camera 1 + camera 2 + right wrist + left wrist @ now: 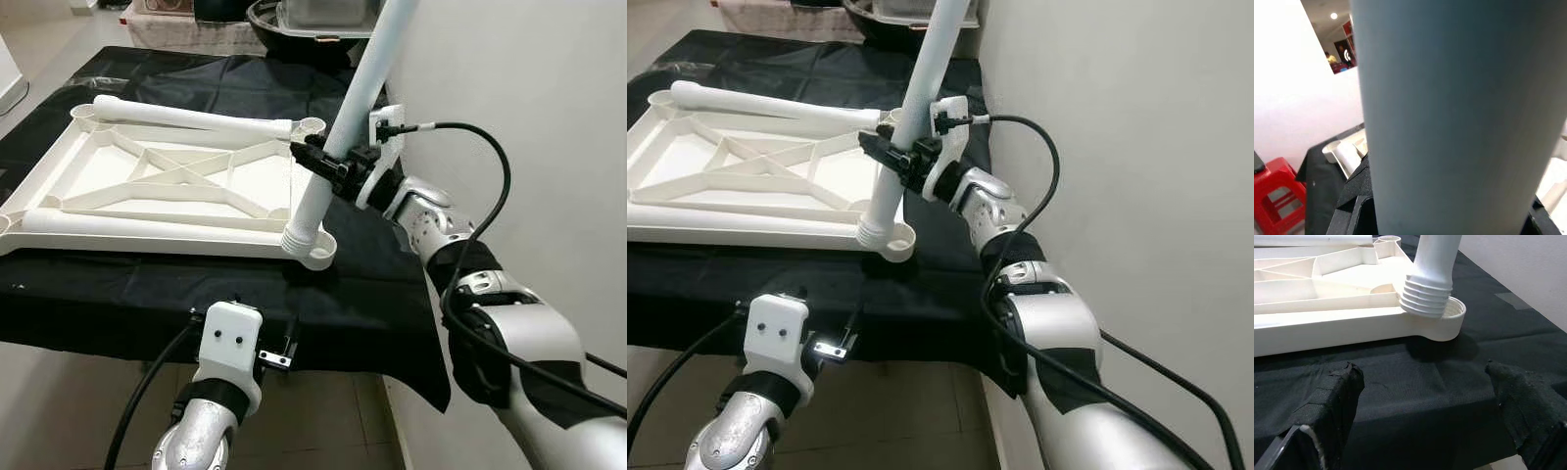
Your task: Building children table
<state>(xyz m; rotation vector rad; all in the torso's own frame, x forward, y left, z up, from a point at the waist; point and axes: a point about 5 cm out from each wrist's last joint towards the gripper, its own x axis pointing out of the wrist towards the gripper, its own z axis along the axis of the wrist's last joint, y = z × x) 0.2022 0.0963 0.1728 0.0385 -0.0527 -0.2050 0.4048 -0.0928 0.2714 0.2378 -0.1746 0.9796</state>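
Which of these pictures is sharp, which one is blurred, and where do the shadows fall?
Left eye view: sharp, evenly lit. Left wrist view: the threaded leg end is crisp and throws a soft shadow on the black cloth; the left claw fingers near the lens are slightly soft. Right wrist view: the white leg is too close, blurred and grey.

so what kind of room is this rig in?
Probably a home room used as an assembly spot: tiled floor, plain white wall, a low surface draped in black cloth holding the upturned white tabletop, and a red plastic stool nearby.
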